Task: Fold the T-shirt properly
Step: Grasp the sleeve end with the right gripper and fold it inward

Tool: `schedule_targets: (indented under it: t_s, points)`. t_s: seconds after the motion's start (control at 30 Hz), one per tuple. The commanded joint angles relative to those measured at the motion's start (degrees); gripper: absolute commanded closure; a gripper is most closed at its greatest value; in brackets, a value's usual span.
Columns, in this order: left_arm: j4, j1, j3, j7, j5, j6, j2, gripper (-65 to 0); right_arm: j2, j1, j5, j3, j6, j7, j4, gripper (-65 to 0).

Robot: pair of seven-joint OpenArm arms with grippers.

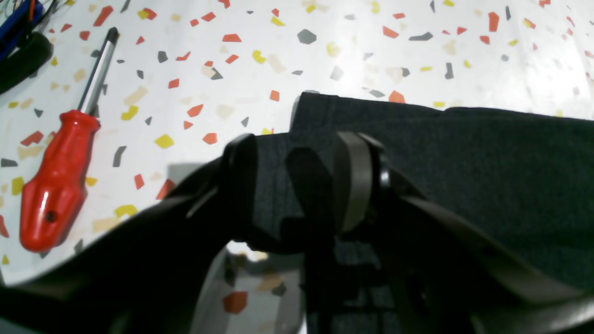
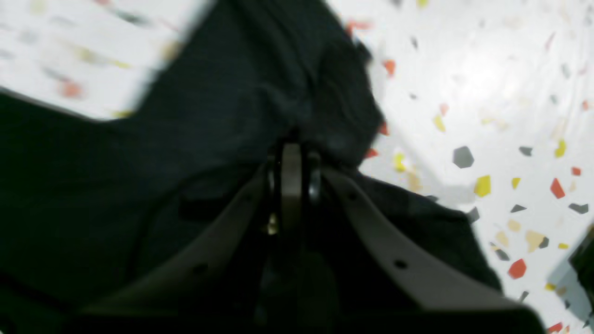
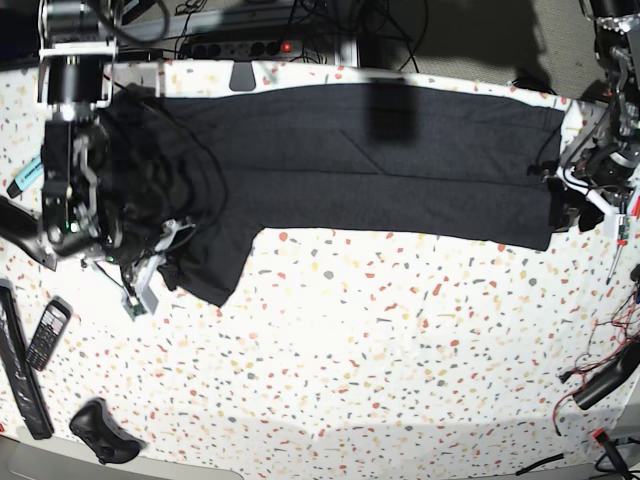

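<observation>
Right gripper [image 2: 292, 153] pinches bunched T-shirt [image 3: 380, 160] edge at left; left gripper [image 1: 297, 181] spread over right hem corner, red screwdriver [image 1: 58, 185] beside. Near table [image 3: 380, 370] open.

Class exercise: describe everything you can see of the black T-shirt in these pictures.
The T-shirt is plain black, soft, matte fabric, lying as a long band across the far side of the speckled table. One end is bunched, with a flap hanging toward the near side; the right gripper is shut on it there. The left gripper stands open over the other, flat end.
</observation>
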Motion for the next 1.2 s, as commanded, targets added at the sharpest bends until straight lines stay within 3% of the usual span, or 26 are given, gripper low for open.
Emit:
schedule_targets:
  t_s: [0.0, 0.13, 0.3, 0.5, 0.77, 0.97, 1.1, 1.17]
  points:
    - [1.05, -0.68, -0.37, -1.64, -0.70, 0.02, -0.98, -26.0, 0.59, -1.62, 0.96, 0.33, 0.22, 0.52, 3.67, 0.0]
    - [1.05, -0.68, -0.37, -1.62, -0.72, 0.02, -0.98, -26.0, 0.09, -10.38, 1.36, 0.33, 0.04, 0.61, 14.38, 0.0]
    - [1.05, -0.68, -0.37, -1.60, -0.72, 0.02, -0.98, -26.0, -3.04, -17.59, 1.31, 0.33, 0.07, 0.59, 22.29, 0.0]
    - [1.05, -0.68, -0.37, -1.57, -0.70, 0.02, -0.98, -26.0, -5.90, -23.08, 1.33, 0.33, 0.81, 0.59, 24.28, 0.0]
    - [1.05, -0.68, -0.37, -1.57, -0.70, 0.02, -0.98, -26.0, -6.19, -29.18, 8.35, 0.33, 4.55, 1.18, 26.56, 0.0]
    - [1.05, -0.68, -0.37, -1.55, -0.72, 0.02, -0.98, -26.0, -6.16, -31.15, 8.26, 0.33, 4.79, 0.63, 27.39, 0.0]
    - [1.05, -0.68, -0.37, -1.14, -0.72, 0.02, -0.98, -26.0, -6.16, -31.12, 8.96, 0.33, 4.76, 0.72, 27.39, -20.6]
    - [1.05, -0.66, -0.37, -0.83, -0.72, 0.02, -0.98, -26.0, -6.16, -31.12, 10.60, 0.33, 4.76, 0.63, 27.39, -25.5]
